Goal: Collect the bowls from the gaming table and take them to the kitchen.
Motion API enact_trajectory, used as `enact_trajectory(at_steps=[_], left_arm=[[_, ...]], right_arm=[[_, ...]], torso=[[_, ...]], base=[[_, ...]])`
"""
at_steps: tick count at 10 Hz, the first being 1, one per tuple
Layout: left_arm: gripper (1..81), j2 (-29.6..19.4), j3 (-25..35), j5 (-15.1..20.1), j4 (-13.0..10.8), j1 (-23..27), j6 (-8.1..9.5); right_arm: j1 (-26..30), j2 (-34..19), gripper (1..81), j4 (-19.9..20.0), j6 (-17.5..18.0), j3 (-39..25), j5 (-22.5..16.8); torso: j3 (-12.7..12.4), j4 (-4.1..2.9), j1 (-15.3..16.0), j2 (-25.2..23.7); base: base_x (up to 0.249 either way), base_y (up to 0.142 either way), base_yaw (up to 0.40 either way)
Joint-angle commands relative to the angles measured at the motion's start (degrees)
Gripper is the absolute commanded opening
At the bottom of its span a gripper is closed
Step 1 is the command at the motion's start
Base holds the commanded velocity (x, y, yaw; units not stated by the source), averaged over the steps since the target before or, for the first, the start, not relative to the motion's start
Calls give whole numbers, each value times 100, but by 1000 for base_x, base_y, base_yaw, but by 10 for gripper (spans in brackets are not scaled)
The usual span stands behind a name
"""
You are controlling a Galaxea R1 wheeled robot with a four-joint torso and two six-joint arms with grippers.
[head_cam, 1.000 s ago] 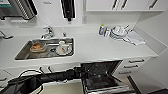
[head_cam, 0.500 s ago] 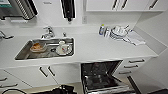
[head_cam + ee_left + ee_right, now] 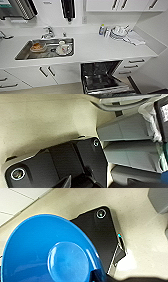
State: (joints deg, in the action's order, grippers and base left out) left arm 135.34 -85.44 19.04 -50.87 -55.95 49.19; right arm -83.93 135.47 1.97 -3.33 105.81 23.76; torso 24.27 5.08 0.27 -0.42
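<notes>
In the kitchen's steel sink (image 3: 25,53) an orange-red bowl (image 3: 37,47) sits at the left. A pale whitish bowl (image 3: 64,49) sits at the right of the sink. Both are seen in the head view, under the tap (image 3: 48,32). In the right wrist view a blue bowl (image 3: 50,255) hangs above the beige floor. My right gripper (image 3: 100,276) is shut on its rim. The left wrist view looks down on the floor and my dark base.
A white countertop (image 3: 100,47) runs right to a stack of dishes (image 3: 119,32) and a bottle (image 3: 101,29). An open dishwasher (image 3: 102,77) juts out below the counter. A black soap dispenser (image 3: 68,8) hangs on the wall. Grey bins (image 3: 125,129) stand beside my base.
The head view has not shifted. Dark arm parts that crossed its lower edge a second ago have left it. The bowls in the sink have not moved.
</notes>
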Motion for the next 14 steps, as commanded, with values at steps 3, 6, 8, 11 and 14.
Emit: enact_trajectory(at_steps=[3, 6, 8, 11, 14], left_arm=[[811, 678, -2184, -2315, -740, -1984, -243], [811, 1319, -3310, -2965, -731, -2608, -234], [811, 1540, -3760, -3064, -722, -3022, -243], [811, 1960, -4242, -3302, -661, -3575, -243], [811, 2797, -5272, -3319, -775, -4137, -261]], right_arm=[[1372, -1731, 10, -13, 614, -1687, 472], [2419, -1802, 10, -4, 913, -1863, -99], [3034, -1670, 10, -13, 1010, -1881, -196], [4132, -1425, 10, 22, 1396, -1900, -986], [4923, -1275, 10, 295, 1423, -1723, -1137]], torso=[[0, 0, 0, 0], [0, 0, 0, 0], [0, 0, 0, 0], [0, 0, 0, 0], [0, 0, 0, 0]], base=[[0, 0, 0], [0, 0, 0], [0, 0, 0], [0, 0, 0], [0, 0, 0]])
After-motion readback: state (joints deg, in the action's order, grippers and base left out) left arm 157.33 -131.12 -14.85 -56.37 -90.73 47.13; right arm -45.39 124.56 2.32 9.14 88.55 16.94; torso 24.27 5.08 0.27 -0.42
